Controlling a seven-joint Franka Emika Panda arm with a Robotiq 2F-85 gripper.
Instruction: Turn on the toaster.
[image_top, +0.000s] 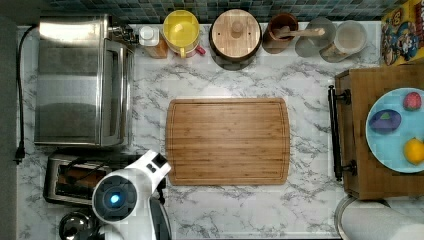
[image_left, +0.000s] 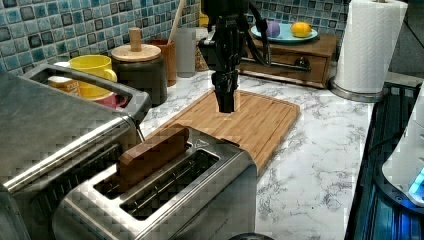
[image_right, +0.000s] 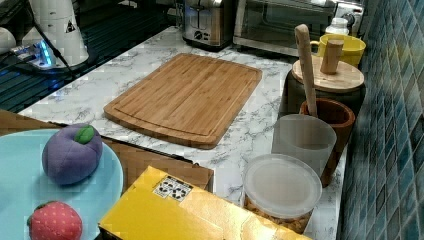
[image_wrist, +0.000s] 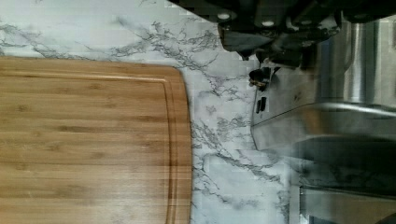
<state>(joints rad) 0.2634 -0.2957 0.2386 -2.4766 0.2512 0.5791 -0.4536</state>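
White marble-veined countertop (image_top: 310, 200), blue mosaic tile backsplash (image_left: 30, 35) (small glossy squares), even indoor light

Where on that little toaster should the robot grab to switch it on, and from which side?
Probably the small dark lever on the toaster's narrow end, the end facing the cutting board. It juts out from an upright face above a slot, so coming straight down from above suits it. The gripper hangs over that end.
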